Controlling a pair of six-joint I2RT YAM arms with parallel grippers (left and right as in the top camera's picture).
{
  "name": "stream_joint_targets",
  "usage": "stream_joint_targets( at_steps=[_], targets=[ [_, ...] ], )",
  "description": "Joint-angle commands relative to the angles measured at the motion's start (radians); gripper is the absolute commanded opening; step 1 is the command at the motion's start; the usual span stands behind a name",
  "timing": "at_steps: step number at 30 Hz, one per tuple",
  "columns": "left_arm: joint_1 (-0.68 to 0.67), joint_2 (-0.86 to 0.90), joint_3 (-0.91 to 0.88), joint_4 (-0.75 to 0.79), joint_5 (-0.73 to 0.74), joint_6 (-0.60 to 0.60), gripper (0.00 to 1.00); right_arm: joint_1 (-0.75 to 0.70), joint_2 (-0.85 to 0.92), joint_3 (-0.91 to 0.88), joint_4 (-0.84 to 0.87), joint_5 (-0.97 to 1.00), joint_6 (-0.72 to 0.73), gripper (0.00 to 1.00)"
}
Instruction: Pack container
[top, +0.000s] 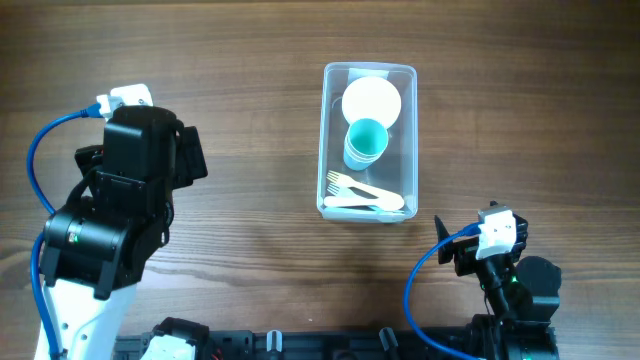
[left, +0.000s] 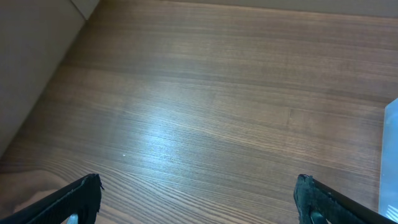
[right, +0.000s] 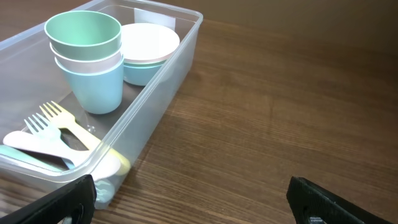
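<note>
The clear plastic container (top: 322, 140) stands upright at the table's centre right. It holds stacked cups with a teal one on top (top: 366, 141), stacked bowls with a white one on top (top: 371, 101), and pale forks and spoons (top: 362, 193). In the right wrist view the container (right: 163, 73) lies to the left, with the cups (right: 84, 45), bowls (right: 149, 43) and cutlery (right: 56, 134) inside. My right gripper (right: 193, 202) is open and empty, just right of the container's near corner. My left gripper (left: 199, 199) is open and empty over bare wood far to the left.
The left arm (top: 120, 210) stands at the table's left, the right arm (top: 500, 260) at the lower right. A sliver of the container's edge (left: 390, 155) shows at the right of the left wrist view. A black rail (top: 300, 345) runs along the front edge.
</note>
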Motion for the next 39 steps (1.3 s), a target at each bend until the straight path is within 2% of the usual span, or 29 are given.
stream_joint_targets(
  at_steps=[1, 5, 8, 9, 10, 15, 17, 20, 25, 28, 39],
  targets=[
    [0.005, -0.002, -0.002, 0.003, -0.002, -0.020, 1.00, 0.004, -0.016, -0.006, 0.005, -0.009, -0.006, 1.00],
    [0.020, -0.074, -0.015, -0.003, -0.002, -0.020, 1.00, 0.004, -0.016, -0.006, 0.005, -0.008, -0.006, 1.00],
    [0.111, -0.226, -0.132, 0.083, 0.219, -0.024, 1.00, 0.004, -0.016, -0.006, 0.005, -0.008, -0.005, 1.00],
    [0.155, -0.289, -0.201, 0.146, 0.297, -0.024, 1.00, 0.004, -0.016, -0.006, 0.005, -0.009, -0.006, 1.00],
    [0.201, -0.396, -0.344, 0.258, 0.395, -0.024, 1.00, 0.004, -0.016, -0.006, 0.005, -0.009, -0.006, 1.00],
    [0.212, -0.674, -0.734, 0.446, 0.542, -0.024, 1.00, 0.004, -0.016, -0.006, 0.005, -0.009, -0.006, 1.00],
    [0.212, -0.782, -0.874, 0.471, 0.568, -0.024, 1.00, 0.004, -0.016, -0.006, 0.005, -0.009, -0.006, 1.00],
    [0.209, -0.883, -0.994, 0.473, 0.572, -0.024, 1.00, 0.004, -0.016, -0.006, 0.005, -0.009, -0.006, 1.00],
    [0.170, -1.015, -1.130, 0.483, 0.575, -0.024, 1.00, 0.004, -0.016, -0.006, 0.005, -0.009, -0.006, 1.00],
    [0.166, -1.044, -1.181, 0.503, 0.575, -0.024, 1.00, 0.004, -0.016, -0.006, 0.005, -0.009, -0.005, 1.00],
    [0.166, -1.049, -1.184, 0.509, 0.574, -0.024, 1.00, 0.004, -0.016, -0.006, 0.005, -0.009, -0.005, 1.00]
  ],
)
